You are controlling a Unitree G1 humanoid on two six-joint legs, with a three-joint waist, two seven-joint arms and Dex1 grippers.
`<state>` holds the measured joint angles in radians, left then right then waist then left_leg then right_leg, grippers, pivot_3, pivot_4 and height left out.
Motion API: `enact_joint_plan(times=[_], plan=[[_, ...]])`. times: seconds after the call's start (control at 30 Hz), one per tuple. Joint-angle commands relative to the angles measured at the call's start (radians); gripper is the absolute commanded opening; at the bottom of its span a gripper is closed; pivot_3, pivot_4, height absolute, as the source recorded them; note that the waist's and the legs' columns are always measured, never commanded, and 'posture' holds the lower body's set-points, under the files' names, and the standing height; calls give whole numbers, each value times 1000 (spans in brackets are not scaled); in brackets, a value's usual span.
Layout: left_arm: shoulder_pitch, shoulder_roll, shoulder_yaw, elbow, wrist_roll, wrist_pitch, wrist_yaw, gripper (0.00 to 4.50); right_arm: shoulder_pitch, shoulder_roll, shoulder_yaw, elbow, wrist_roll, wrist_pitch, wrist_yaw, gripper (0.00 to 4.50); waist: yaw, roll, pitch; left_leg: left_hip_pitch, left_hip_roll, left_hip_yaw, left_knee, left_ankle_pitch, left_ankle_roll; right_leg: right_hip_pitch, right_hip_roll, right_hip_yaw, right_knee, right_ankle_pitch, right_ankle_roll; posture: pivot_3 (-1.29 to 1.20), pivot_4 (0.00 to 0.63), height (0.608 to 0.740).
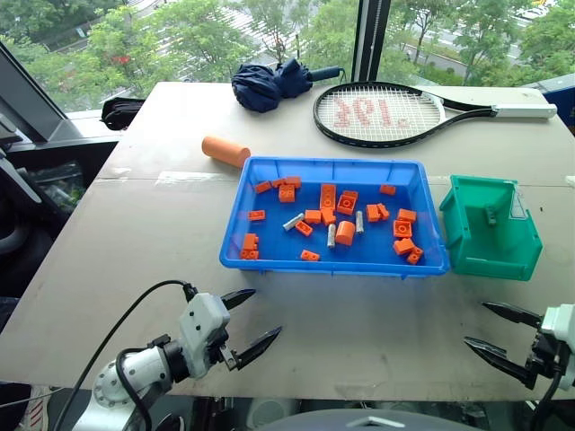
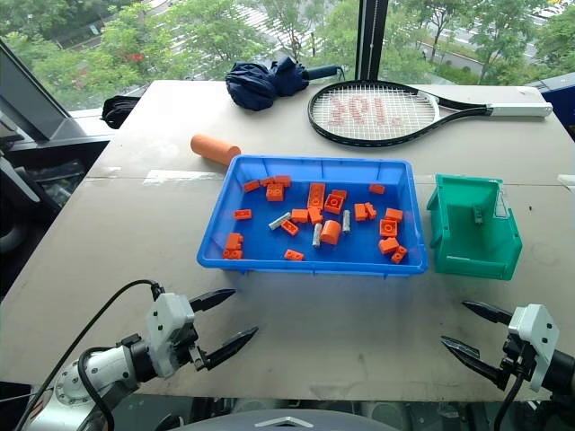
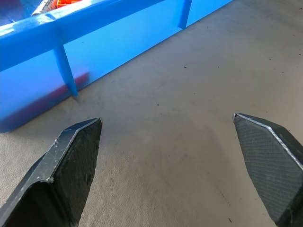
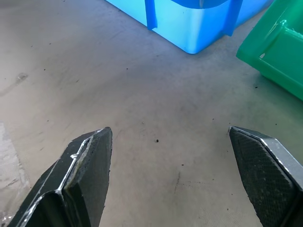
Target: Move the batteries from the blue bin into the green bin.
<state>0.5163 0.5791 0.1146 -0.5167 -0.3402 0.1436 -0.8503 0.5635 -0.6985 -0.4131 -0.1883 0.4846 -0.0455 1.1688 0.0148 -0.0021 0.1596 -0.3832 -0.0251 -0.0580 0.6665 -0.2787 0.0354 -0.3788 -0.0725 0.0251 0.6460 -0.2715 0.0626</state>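
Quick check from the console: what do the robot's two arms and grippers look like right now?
Left gripper and right gripper each carry two black, pointed fingers with a fine textured inner face, mounted on a pale grey-white housing. The left arm has silver-grey joints and a looping black cable.

A wide blue plastic bin sat mid-worktop, holding small silver metal batteries among orange toy bricks. A small green plastic bin stood just right of it. Behind lay an orange cylinder, a folded navy umbrella and a black-framed racket.
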Motion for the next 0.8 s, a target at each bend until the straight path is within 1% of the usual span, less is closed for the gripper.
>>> enact_joint_plan(times=[0.03,0.13,0.2,0.33,0.43,0.5,0.57,0.63,0.7,0.8], plan=[[12,6,7,-15,-14,-18,-6,4500,17,-18,-45,-22,20,0,13,3934,0,0,0,0,0,0,0,0,0,0,0,0,0,0,0,0,150,740],[21,28,28,-36,-39,-20,-36,4500,55,-51,-70,-72,60,26,59,3934,0,1,0,0,0,0,0,0,0,0,0,0,0,0,0,0,150,740],[30,53,55,-69,-89,-6,-66,4500,84,-74,-97,-129,114,63,91,3934,0,1,1,0,0,0,0,0,0,0,0,0,-1,0,0,0,150,740],[28,136,99,-150,-292,104,-159,4500,114,-150,-140,-274,246,202,138,3934,-1,2,1,0,1,0,-1,0,0,0,0,0,-1,0,0,0,150,740],[-20,195,113,-193,-389,168,-191,4500,55,-204,-142,-359,326,290,114,3934,0,1,1,0,1,0,0,0,0,0,0,0,-1,0,0,0,150,740],[-79,241,130,-211,-448,207,-210,4500,-51,-239,-124,-415,378,362,18,3934,0,1,2,0,1,0,0,0,0,0,0,-1,-1,0,0,0,150,740],[-143,284,153,-220,-515,250,-217,4500,-174,-289,-88,-443,409,419,-26,3934,0,2,2,0,1,-1,0,0,0,0,1,-2,-1,1,-1,0,150,740],[-203,330,178,-206,-540,277,-238,4500,-325,-331,-32,-442,421,473,-87,3934,-2,1,3,0,1,0,1,0,0,0,2,-2,-1,1,-1,0,150,740],[-269,372,198,-168,-552,299,-257,4500,-493,-360,46,-411,429,520,-109,3934,-2,2,4,-1,0,-1,1,0,0,0,2,-3,-1,1,-1,0,150,740],[-385,428,221,-74,-542,315,-294,4500,-773,-357,238,-303,287,498,-66,3934,-1,1,6,-2,0,-2,0,0,0,-1,3,-5,-2,1,-1,0,150,740]])
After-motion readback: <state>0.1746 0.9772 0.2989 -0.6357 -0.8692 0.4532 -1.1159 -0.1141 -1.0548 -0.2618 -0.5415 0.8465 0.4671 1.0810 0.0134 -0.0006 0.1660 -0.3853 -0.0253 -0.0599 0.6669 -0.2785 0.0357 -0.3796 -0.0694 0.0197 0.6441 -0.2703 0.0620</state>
